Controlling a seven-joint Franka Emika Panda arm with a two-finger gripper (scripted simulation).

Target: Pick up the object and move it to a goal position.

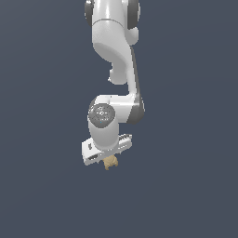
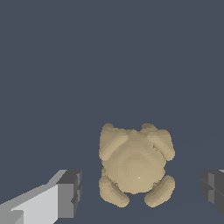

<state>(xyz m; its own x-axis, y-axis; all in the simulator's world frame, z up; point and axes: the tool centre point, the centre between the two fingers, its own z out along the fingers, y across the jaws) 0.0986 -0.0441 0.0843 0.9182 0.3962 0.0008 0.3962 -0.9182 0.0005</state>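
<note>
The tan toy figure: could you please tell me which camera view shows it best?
The wrist view: the tan toy figure is in it unobstructed, its four stubby limbs plain, lying between the open pincer fingers. The exterior view shows only a small tan bit under the pincer.

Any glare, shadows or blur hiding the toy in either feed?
Exterior view: flat, even light, no glare; the small tan lumpy animal-like toy is tiny and half hidden under the white claw, with no cast shadow visible. Wrist view: toy sharp, blocky-edged, softly shaded, between the dark grey fingertips, apart from both.
</note>
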